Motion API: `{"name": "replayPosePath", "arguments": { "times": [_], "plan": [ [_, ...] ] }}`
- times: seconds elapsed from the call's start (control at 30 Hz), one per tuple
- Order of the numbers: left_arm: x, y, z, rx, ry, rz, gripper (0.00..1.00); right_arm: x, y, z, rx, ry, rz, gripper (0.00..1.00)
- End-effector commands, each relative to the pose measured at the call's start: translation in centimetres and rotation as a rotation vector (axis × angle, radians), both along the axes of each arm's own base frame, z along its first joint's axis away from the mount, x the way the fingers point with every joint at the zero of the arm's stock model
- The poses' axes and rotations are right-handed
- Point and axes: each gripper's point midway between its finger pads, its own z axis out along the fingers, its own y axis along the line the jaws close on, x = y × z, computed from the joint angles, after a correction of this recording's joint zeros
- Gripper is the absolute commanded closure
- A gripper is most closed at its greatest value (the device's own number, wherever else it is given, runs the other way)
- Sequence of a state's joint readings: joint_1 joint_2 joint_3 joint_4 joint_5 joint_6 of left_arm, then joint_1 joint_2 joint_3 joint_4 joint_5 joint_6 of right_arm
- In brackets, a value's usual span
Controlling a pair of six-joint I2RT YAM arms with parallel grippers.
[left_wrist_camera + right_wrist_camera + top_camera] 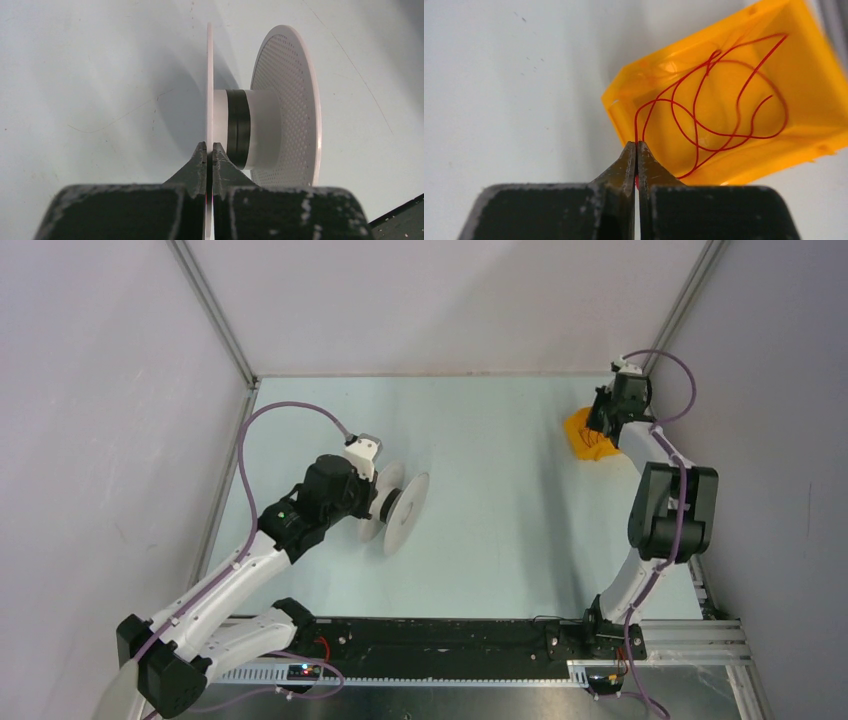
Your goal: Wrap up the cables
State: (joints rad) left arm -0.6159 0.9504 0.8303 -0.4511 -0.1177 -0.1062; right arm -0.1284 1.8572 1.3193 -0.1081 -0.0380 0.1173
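Pinching the near flange of a pale grey spool (287,100) edge-on, the left gripper (210,151) has its two black fingers pressed onto either face of that thin disc, with only the disc's thickness between the tips. The spool is held with its axis roughly level. Its far flange is perforated with fine holes, and its white hub carries a dark band (238,127) next to the gripped flange; what the band is made of cannot be told. From above, the spool sits left of centre over the pale blue table (500,440), out in front of the left arm's wrist. The right gripper (637,150) is well away in the far right corner, just by the rim of a small orange plastic bin (814,90). Its fingers are closed together on a strand of the thin red cable (704,107), which shows as a sliver of red between the tips. From that pinch the cable rises over the bin's near wall and lies inside the bin in several loose, crossing loops, with one free end curling near the middle. The bin's open side faces the wrist camera, and it looks tilted rather than flat, though how it rests on the table is not clear. In the overhead view the right arm's wrist covers part of the bin.
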Motion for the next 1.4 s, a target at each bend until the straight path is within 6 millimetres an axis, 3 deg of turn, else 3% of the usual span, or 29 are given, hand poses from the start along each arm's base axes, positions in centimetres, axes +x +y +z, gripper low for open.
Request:
{"name": "replayPosePath", "arguments": {
  "times": [0.0, 0.1, 0.2, 0.3, 0.47, 0.63, 0.8, 1.07, 1.2, 1.27, 1.37],
  "plan": [
    [0.8, -1.3, 2.4, -0.075, -0.077, -0.023, 1.00, 0.0, -0.4, 13.0, -0.103, -0.271, 0.006, 1.00],
    [0.7, -1.4, 2.4, -0.072, -0.079, -0.036, 1.00, -1.9, 0.5, 19.2, -0.151, -0.389, 0.035, 1.00],
    [0.6, -1.6, 2.5, -0.074, -0.079, -0.048, 1.00, -3.7, 1.9, 23.9, -0.173, -0.488, 0.053, 1.00],
    [0.5, -1.5, 2.5, -0.073, -0.082, -0.050, 1.00, -6.6, 3.2, 29.0, -0.219, -0.603, 0.069, 1.00],
    [0.5, -1.4, 2.5, -0.069, -0.086, -0.049, 1.00, -11.9, 6.9, 37.6, -0.234, -0.840, 0.133, 1.00],
    [0.3, -1.7, 2.3, -0.079, -0.072, -0.060, 1.00, -16.2, 10.0, 44.4, -0.147, -1.034, 0.233, 1.00],
    [0.3, -1.5, 2.5, -0.075, -0.083, -0.054, 1.00, -19.1, 14.2, 46.4, 0.037, -1.094, 0.385, 1.00],
    [0.4, -1.5, 2.4, -0.074, -0.081, -0.055, 1.00, -21.6, 18.6, 49.3, 0.250, -1.179, 0.580, 1.00],
    [0.3, -1.5, 2.4, -0.070, -0.083, -0.057, 1.00, -23.8, 19.4, 53.4, 0.338, -1.274, 0.633, 1.00],
    [0.4, -1.5, 2.4, -0.070, -0.083, -0.057, 1.00, -24.1, 19.5, 54.4, 0.372, -1.278, 0.641, 1.00],
    [0.3, -1.4, 2.4, -0.070, -0.083, -0.057, 1.00, -23.8, 19.3, 54.3, 0.402, -1.256, 0.608, 1.00]
  ]
}}
